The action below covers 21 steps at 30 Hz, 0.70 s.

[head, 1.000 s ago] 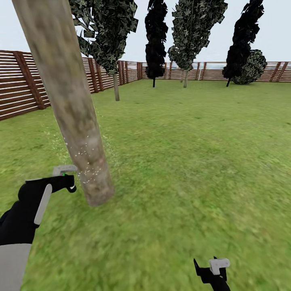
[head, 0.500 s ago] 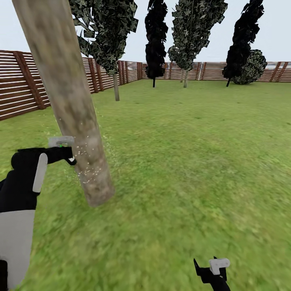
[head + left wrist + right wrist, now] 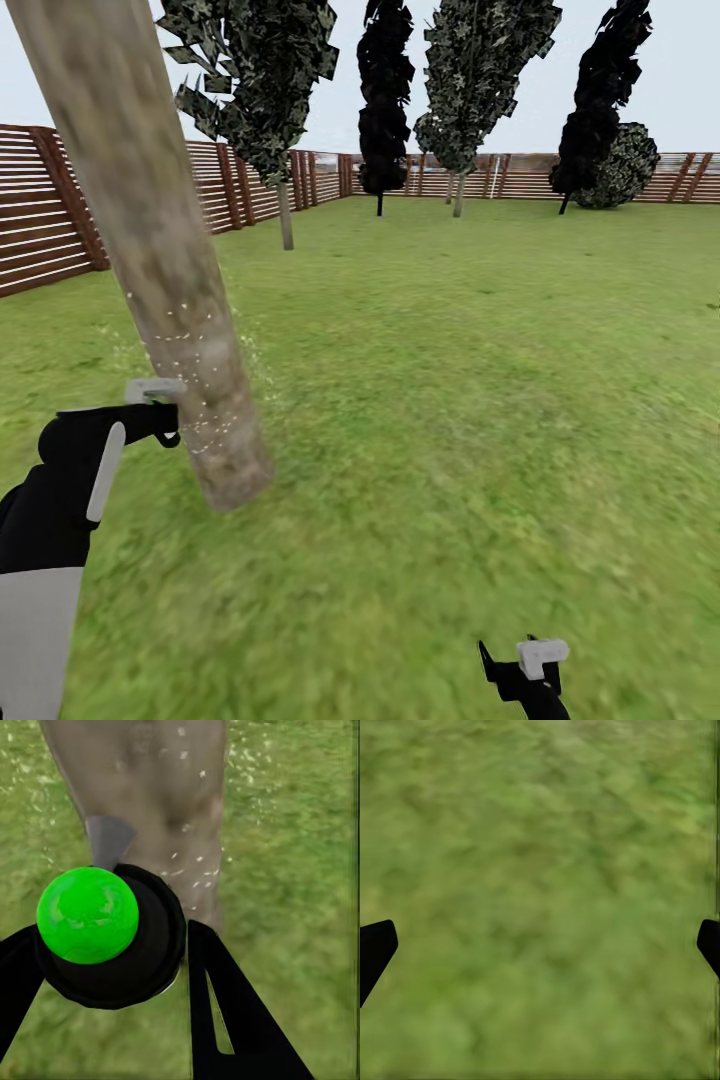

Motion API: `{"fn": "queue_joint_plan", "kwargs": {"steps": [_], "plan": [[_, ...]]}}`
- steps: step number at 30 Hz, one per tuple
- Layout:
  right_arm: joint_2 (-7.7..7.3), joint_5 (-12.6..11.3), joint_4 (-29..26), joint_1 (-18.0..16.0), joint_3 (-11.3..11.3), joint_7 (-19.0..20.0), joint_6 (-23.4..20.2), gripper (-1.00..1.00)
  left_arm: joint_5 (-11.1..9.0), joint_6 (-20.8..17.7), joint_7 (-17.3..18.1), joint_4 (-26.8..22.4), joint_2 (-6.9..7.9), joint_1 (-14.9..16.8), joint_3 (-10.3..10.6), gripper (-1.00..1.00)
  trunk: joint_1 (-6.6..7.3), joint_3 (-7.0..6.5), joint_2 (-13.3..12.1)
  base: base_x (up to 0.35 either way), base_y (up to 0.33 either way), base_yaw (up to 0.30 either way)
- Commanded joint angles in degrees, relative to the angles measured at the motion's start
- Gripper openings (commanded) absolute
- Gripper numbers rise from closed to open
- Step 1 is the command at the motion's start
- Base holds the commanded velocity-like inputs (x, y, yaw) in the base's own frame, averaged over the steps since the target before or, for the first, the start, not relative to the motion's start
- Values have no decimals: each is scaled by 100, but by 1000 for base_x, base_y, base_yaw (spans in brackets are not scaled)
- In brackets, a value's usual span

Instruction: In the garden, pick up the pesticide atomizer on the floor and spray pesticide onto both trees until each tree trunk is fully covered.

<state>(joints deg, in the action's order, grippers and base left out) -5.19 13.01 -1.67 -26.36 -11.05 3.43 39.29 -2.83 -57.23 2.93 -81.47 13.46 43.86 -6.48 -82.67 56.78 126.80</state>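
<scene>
Atomizer (image 3: 105,934) clamped in left gripper (image 3: 112,967), seemingly beside trunk (image 3: 150,250) | right gripper (image 3: 540,945) spread

Nothing readable anywhere, honestly. No lettering, label or brand on the atomizer (image 3: 105,937) clamped in the left claw (image 3: 112,967), just a plain green cap and dark body. No numbers or marks on the tree trunk (image 3: 150,250) beyond blotchy bark and pale specks. No signs on the fence (image 3: 50,230) slats either. Same for the grass (image 3: 540,870): zero text.
</scene>
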Motion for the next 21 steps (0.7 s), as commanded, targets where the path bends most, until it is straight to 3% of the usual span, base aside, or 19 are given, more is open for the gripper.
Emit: {"fn": "queue_joint_plan", "kwargs": {"steps": [1,5,14,21], "plan": [[0,0,0,0,-2,0,0,100,2,1,-1,0,-1,0,-1,-100,0,0,0,0,-271,0],[0,0,0,2,0,0,0,100,10,1,-3,0,-2,0,-11,-100,0,0,0,0,-271,60],[0,0,0,3,0,0,0,100,10,1,-3,0,-2,0,-2,-100,0,0,0,0,-271,262],[0,0,0,1,4,0,0,100,10,1,-11,41,-2,0,7,-100,0,0,0,160,-249,14]]}}
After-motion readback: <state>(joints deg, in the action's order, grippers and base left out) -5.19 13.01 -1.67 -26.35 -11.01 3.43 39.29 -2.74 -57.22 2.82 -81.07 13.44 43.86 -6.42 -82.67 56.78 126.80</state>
